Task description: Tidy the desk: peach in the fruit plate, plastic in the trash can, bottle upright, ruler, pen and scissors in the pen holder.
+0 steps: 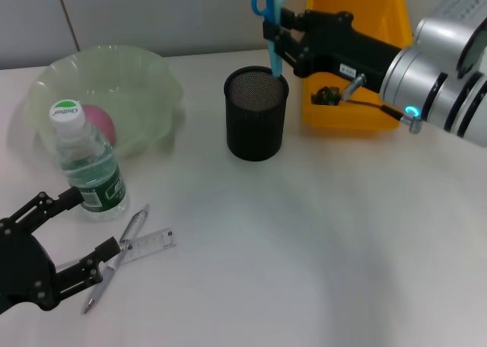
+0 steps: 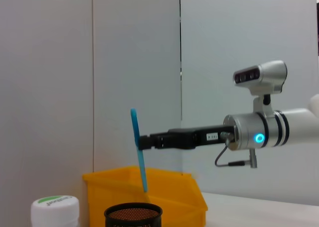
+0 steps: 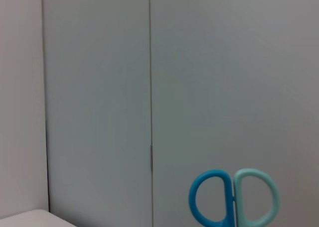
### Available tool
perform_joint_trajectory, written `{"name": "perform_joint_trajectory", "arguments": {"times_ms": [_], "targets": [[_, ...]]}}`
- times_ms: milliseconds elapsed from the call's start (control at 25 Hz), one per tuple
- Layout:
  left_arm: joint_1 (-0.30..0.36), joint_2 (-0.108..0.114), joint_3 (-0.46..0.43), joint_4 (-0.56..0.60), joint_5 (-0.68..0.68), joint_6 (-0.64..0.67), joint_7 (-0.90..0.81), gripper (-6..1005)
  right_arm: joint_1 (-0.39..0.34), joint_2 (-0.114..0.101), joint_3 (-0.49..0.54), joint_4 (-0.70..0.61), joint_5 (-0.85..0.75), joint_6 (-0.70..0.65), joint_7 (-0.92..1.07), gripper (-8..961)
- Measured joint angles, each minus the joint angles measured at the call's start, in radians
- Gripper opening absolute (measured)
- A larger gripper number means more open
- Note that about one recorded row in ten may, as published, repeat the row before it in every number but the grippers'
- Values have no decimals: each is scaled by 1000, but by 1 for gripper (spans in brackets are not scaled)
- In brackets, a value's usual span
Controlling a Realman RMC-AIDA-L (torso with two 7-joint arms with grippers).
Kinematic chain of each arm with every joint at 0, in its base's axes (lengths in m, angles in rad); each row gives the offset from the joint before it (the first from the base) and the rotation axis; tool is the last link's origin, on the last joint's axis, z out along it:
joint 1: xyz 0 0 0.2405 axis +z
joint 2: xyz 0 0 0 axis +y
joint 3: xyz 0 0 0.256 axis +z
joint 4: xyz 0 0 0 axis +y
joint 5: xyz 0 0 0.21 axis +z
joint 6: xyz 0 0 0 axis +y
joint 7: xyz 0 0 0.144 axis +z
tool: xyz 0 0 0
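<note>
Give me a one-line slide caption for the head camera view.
Right gripper holds blue scissors upright above the black mesh pen holder.

Soft, even light falls from above across the white counter (image 1: 304, 248), bright without harsh glare. Shadows are faint and diffuse: a pale grey one lies beside the black mesh cup (image 1: 256, 115), and another around the clear bowl (image 1: 99, 96). The water bottle (image 1: 87, 164) shows small gleams on its plastic. The silver arm (image 1: 445, 81) carries broad highlights and a small glowing blue light. Both wrist views look at a flatly lit grey wall (image 3: 99, 87), with slightly soft detail.
</note>
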Motion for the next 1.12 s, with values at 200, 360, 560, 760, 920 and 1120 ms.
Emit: {"name": "perform_joint_trajectory", "arguments": {"times_ms": [200, 360, 560, 760, 920, 1120], "targets": [[-3, -1, 0, 0, 1, 0, 0, 834, 45, 2, 0, 85, 18, -11, -42, 301], [-7, -2, 1, 0, 2, -2, 0, 833, 66, 4, -1, 122, 25, -12, -64, 306], [-12, -3, 1, 0, 2, -3, 0, 833, 90, 3, -2, 169, 58, -12, -72, 312], [-17, -3, 1, 0, 2, -8, 0, 833, 98, 2, -8, 188, 59, -11, -72, 319], [-17, -3, 0, 0, 2, -8, 0, 833, 99, 2, -8, 190, 60, -9, -73, 414], [-18, -3, 0, 0, 2, -11, 0, 833, 94, 1, -2, 186, 61, -12, -73, 555]]}}
